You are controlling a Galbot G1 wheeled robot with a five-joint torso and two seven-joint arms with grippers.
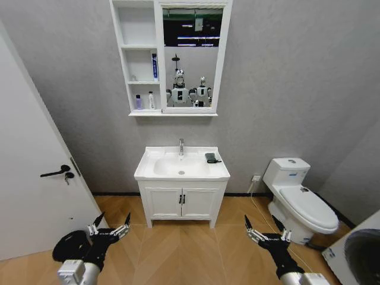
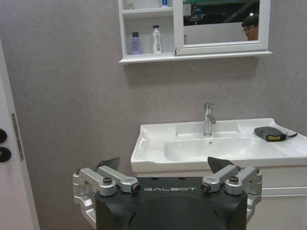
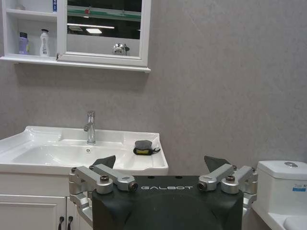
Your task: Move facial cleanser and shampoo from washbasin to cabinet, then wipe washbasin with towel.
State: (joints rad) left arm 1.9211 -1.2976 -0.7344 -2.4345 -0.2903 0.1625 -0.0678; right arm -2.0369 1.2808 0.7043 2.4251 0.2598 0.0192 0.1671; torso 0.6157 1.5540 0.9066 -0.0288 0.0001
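1. The towel is a small dark cloth. It lies on the right back corner of the washbasin, just right of the middle of the head picture.
2. I judge the wiping is the step left. Two bottles already stand on the lowest shelf of the cabinet, upper middle of the picture, and a blue tube stands one shelf up.
3. My left claw is at the lower left, fingers wide apart, holding nothing. My right claw is at the lower right, also wide apart and bare.
4. Both are well apart from the basin, so I must get closer first.
5. My right claw is on the towel's side. I should come down from above and pinch the cloth's middle.
6. The faucet stands near the towel. The toilet is close on the right and the door on the left.
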